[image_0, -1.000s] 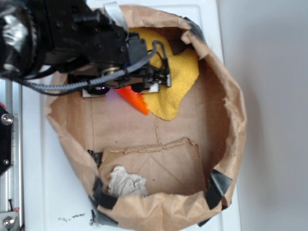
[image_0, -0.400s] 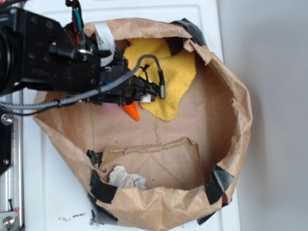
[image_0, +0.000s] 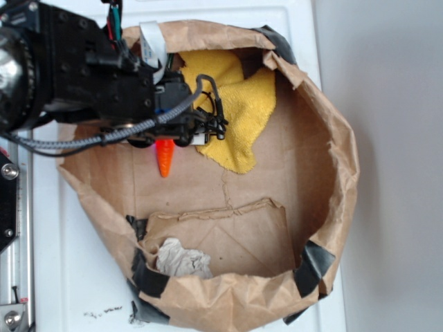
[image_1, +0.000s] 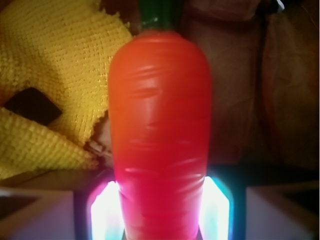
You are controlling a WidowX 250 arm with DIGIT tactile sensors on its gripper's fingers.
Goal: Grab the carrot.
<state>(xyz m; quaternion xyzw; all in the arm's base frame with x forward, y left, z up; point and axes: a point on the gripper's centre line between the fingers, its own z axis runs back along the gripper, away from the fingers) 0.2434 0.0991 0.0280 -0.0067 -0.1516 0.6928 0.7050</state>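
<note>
The carrot [image_0: 164, 160] is glossy orange, and only its pointed end shows below the black gripper [image_0: 170, 140] in the exterior view, over the floor of the paper bag. In the wrist view the carrot [image_1: 160, 125] fills the middle of the picture, with its dark green stem [image_1: 157, 12] at the top. Its body runs down between the two glowing fingers [image_1: 102, 212], which press on both its sides. The gripper [image_1: 160, 215] is shut on the carrot. The carrot's thick end is hidden under the arm in the exterior view.
A wide brown paper bag [image_0: 332, 159] with a rolled rim and black tape patches [image_0: 315, 266] surrounds the work area. A yellow cloth [image_0: 242, 104] lies at its back, just right of the gripper. Crumpled white paper [image_0: 181, 261] and a folded flap [image_0: 228, 232] lie near the front.
The arm has moved left with the carrot. The carrot's tip has swung from pointing down-right to pointing straight down the picture, away from the yellow cloth. The bag rim has shifted slightly.
</note>
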